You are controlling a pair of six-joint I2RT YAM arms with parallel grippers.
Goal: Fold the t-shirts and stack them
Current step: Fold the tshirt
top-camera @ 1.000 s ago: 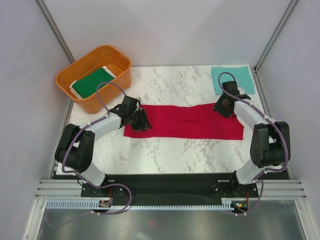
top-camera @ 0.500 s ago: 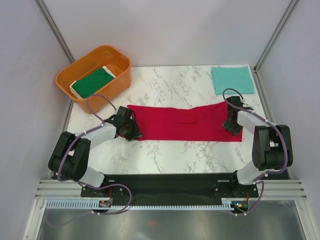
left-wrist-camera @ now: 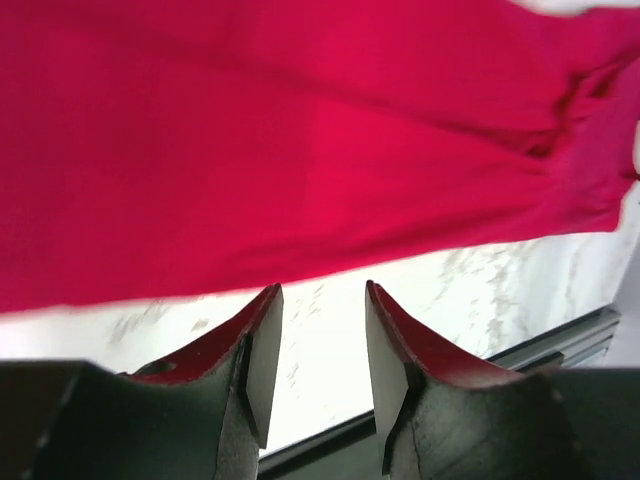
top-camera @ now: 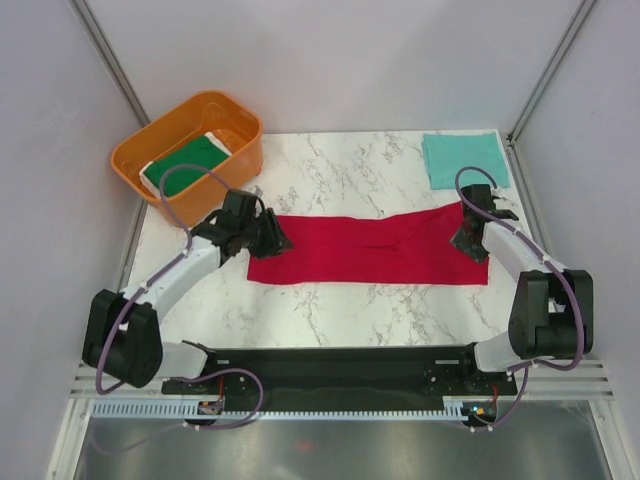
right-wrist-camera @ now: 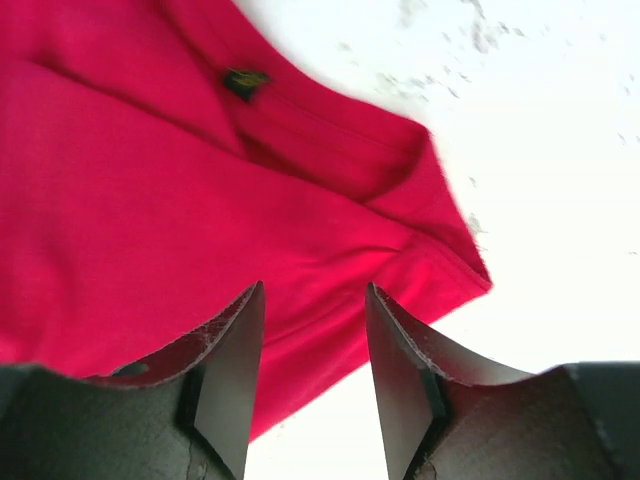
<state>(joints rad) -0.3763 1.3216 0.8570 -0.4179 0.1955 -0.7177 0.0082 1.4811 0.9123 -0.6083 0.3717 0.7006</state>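
A bright red t-shirt (top-camera: pixel 365 248), folded into a long strip, lies flat across the middle of a white marble tabletop (top-camera: pixel 340 165). The left hand (left-wrist-camera: pixel 322 300) sits at the strip's left end, fingers spread above the cloth, pinching nothing. The right hand (right-wrist-camera: pixel 312 300) hovers over the right end, fingers spread, gripping nothing. A folded teal t-shirt (top-camera: pixel 464 160) lies at the far right corner. A dark green t-shirt (top-camera: pixel 185 165) rests in an orange tub (top-camera: pixel 245 155) at far left.
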